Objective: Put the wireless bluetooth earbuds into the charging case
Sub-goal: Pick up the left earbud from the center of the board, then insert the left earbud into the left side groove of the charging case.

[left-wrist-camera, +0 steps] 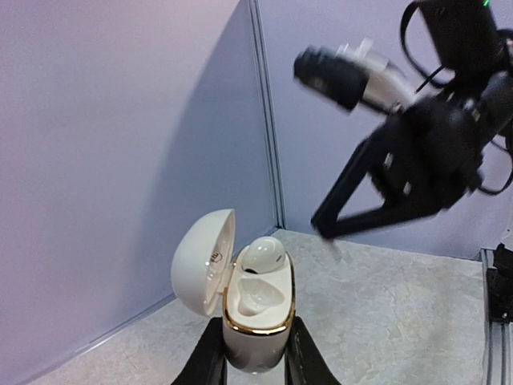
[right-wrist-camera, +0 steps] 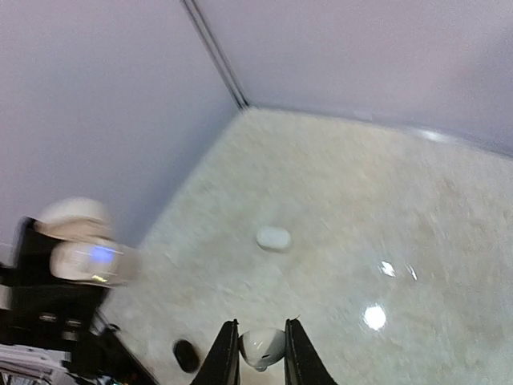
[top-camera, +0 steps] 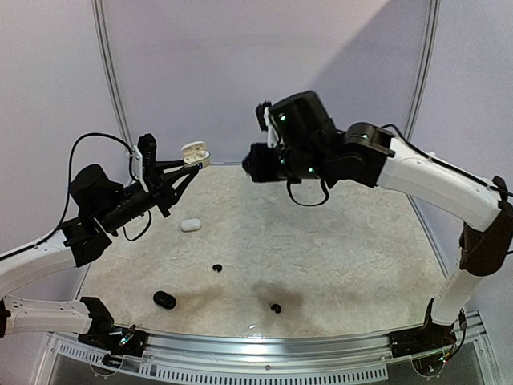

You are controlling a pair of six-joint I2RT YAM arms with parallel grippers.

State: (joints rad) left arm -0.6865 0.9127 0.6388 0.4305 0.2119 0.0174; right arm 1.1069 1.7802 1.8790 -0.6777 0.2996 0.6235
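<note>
charging case (left-wrist-camera: pixel 253 325) clamped in left end effector (left-wrist-camera: pixel 255 362), earbud (right-wrist-camera: pixel 262 345) in right end effector (right-wrist-camera: pixel 259 357); earbud may be dropped if misaligned.

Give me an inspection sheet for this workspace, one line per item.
Surface: pale speckled table.
Job's things: open white charging case, one white earbud seated in it, the other slot empty; second white earbud held in the air; two black earbuds loose on the table.
Clutter: closed white case and black case lying on the table.
Grippers: left gripper shut on the open case, raised; right gripper shut on the second white earbud, apart from the case.
Cables: black cable looping at the left arm, another under the right wrist.
Surroundings: lilac walls, metal posts.
</note>
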